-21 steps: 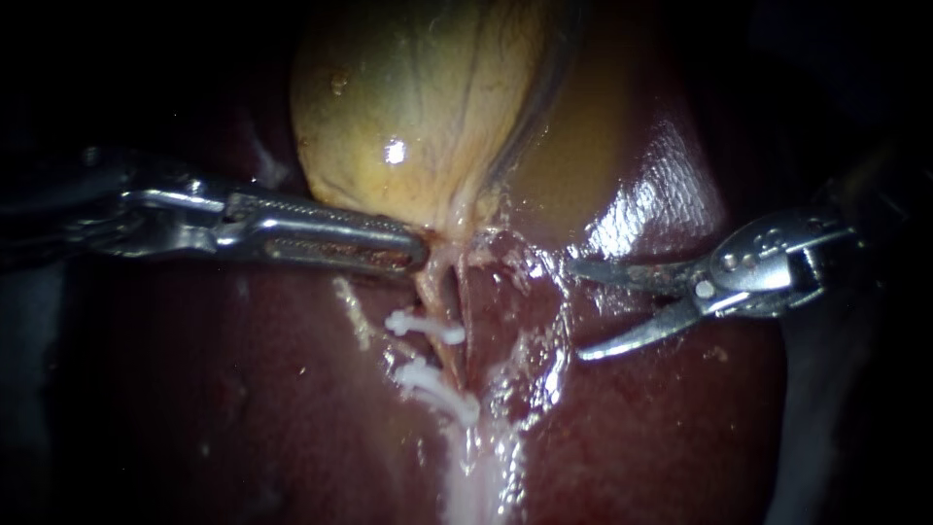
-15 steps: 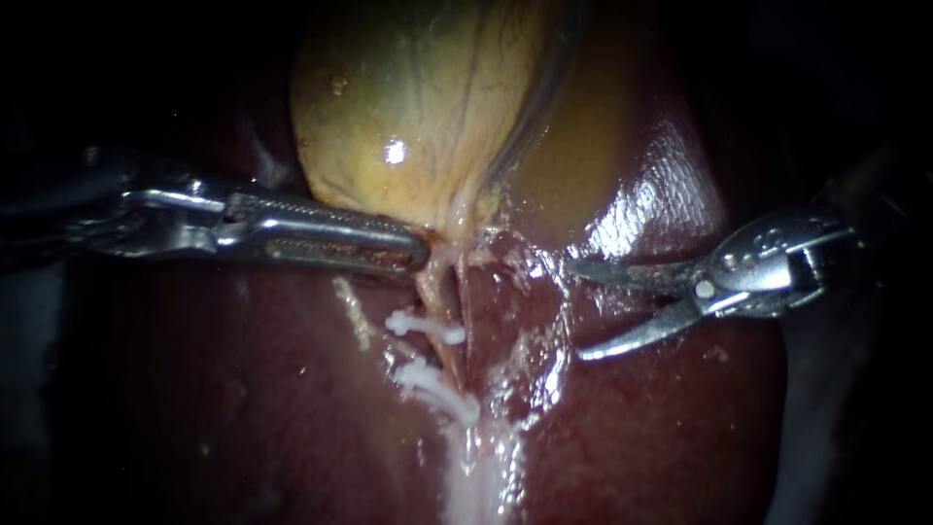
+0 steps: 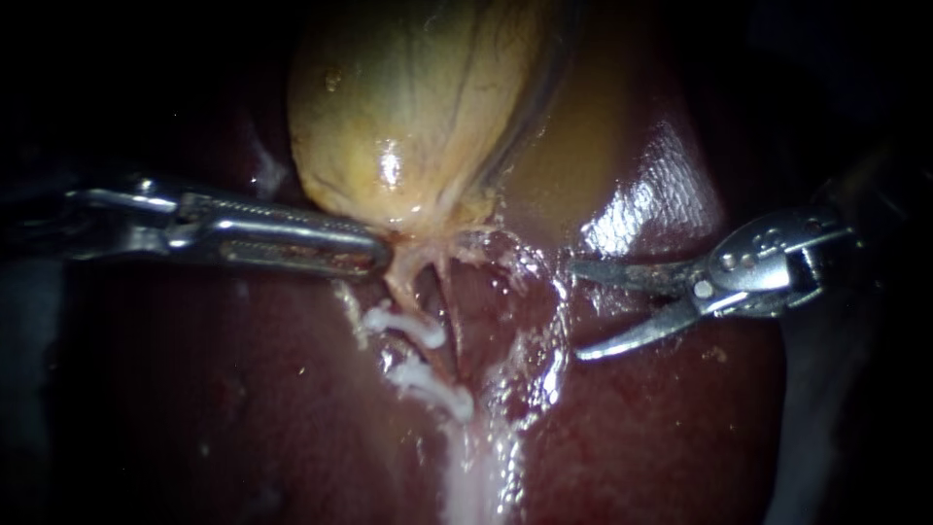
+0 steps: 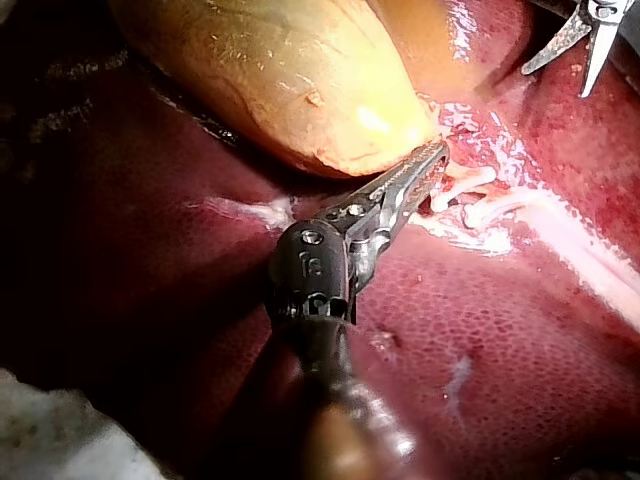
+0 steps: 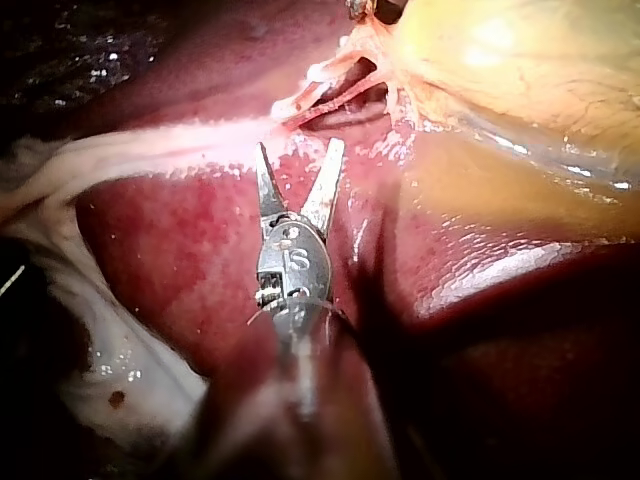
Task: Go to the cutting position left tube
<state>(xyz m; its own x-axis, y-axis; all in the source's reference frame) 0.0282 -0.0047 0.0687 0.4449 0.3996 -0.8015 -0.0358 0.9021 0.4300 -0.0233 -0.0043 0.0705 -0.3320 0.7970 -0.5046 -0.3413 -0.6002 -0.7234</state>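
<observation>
Came in from nine o'clock with the left instrument, jaws clenched on the narrow neck of the yellow gallbladder near the centre. Entered from three o'clock with the right instrument, two thin curved blades spread apart, gripping nothing, tips over the glossy liver and well apart from the tubes. Found the left tube at five o'clock of the clenched jaws, pale, running from the gallbladder's neck toward six o'clock, crossed by two white clips, one beyond the other. Showed a second, thinner tube just beside it toward three o'clock. Saw, from the right wrist camera, the open blades pointing at the tubes, short of them
</observation>
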